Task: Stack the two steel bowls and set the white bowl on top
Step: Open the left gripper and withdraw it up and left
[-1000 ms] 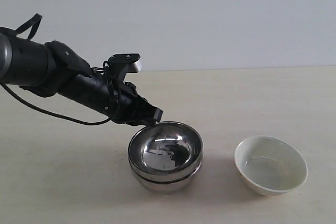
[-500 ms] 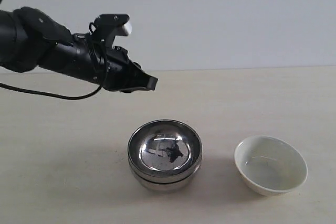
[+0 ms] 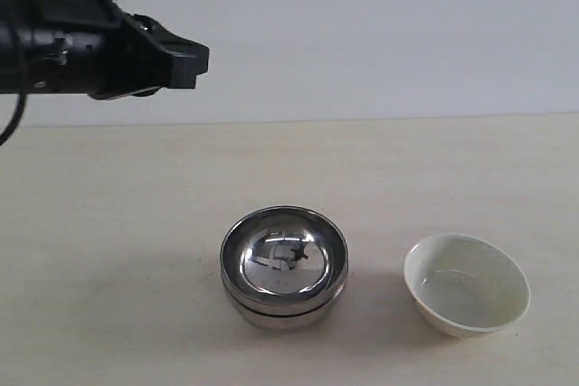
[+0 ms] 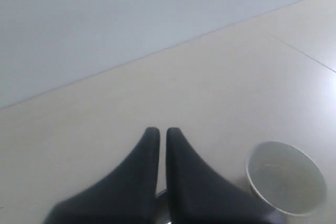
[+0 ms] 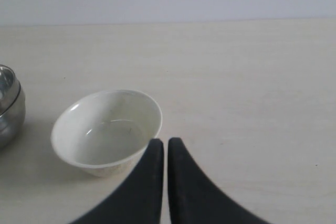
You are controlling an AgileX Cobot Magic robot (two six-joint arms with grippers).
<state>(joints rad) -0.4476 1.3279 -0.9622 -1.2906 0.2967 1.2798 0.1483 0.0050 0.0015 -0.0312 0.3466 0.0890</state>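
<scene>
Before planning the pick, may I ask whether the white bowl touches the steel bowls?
Apart: exterior view shows bare table between white bowl and steel bowls.

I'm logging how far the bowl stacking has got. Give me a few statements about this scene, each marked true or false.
1. The two steel bowls are nested one inside the other. True.
2. The white bowl sits on top of the steel stack. False: it stands on the table beside the stack, apart from it.
3. The left gripper is shut and holds nothing. True.
4. The left gripper rests on the rim of the steel bowls. False: it is raised well above the table, clear of both bowls.
</scene>
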